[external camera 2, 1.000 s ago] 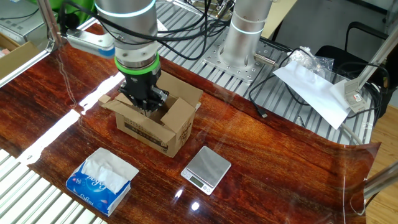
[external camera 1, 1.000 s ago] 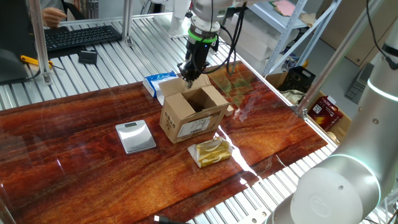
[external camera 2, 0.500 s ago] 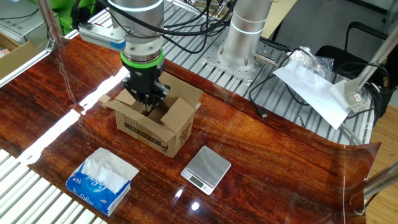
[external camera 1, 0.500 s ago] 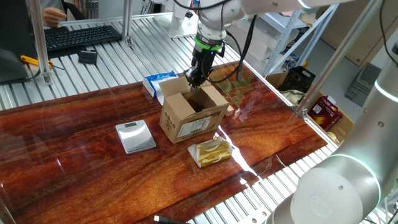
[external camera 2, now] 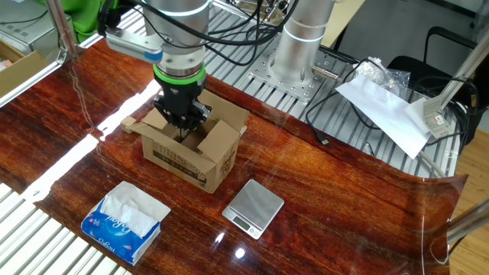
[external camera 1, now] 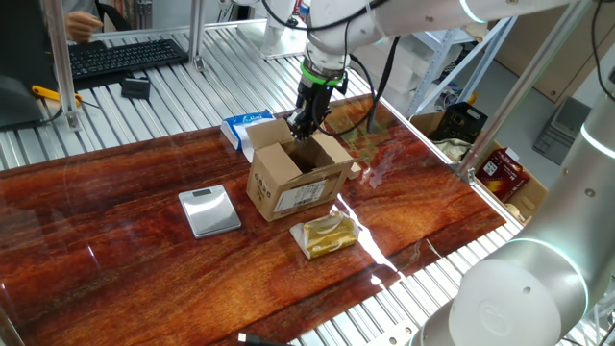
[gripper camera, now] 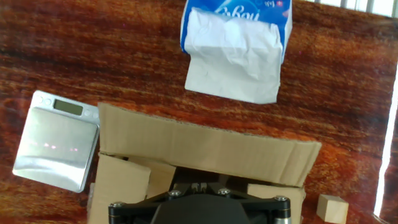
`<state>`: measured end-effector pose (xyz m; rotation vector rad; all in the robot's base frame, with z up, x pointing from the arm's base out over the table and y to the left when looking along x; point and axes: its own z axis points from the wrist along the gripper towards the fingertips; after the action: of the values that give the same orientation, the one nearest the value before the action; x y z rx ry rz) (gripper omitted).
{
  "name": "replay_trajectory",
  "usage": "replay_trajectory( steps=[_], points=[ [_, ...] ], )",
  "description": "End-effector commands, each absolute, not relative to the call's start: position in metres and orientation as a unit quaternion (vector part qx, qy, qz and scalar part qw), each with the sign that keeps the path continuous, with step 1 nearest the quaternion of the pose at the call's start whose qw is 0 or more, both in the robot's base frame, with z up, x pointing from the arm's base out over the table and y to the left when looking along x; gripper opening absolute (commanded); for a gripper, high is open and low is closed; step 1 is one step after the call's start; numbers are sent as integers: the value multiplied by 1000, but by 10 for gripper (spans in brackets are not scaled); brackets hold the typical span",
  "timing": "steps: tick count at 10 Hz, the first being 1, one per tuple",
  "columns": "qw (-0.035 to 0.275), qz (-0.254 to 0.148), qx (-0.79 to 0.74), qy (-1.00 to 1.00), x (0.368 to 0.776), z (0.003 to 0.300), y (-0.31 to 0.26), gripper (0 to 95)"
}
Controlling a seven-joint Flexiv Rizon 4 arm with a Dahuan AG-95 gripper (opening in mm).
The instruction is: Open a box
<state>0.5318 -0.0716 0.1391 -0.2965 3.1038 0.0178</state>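
Gripper (external camera 2: 182, 126) over the open box (external camera 1: 293, 177), fingertips hidden behind a flap (grip unreadable), hand view cuts them off

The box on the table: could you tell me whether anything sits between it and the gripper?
Nothing visible does. The gripper hangs right over the box, at its open top, with flaps folded outward.

One box (external camera 1: 293, 178), one scale (external camera 1: 209, 210), one tissue packet (external camera 2: 125, 216), one gold pack (external camera 1: 326, 234)
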Motion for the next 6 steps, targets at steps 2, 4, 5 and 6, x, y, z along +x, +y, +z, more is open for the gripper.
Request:
replay_trajectory(
  steps=[2, 4, 5, 6],
  points=[
    [9, 8, -92, 996, 532, 140, -71, 0],
    [7, 12, -75, 997, 532, 140, -71, 0],
    [8, 11, -63, 998, 532, 140, -71, 0],
    [8, 15, -49, 999, 532, 140, -71, 0]
  ],
)
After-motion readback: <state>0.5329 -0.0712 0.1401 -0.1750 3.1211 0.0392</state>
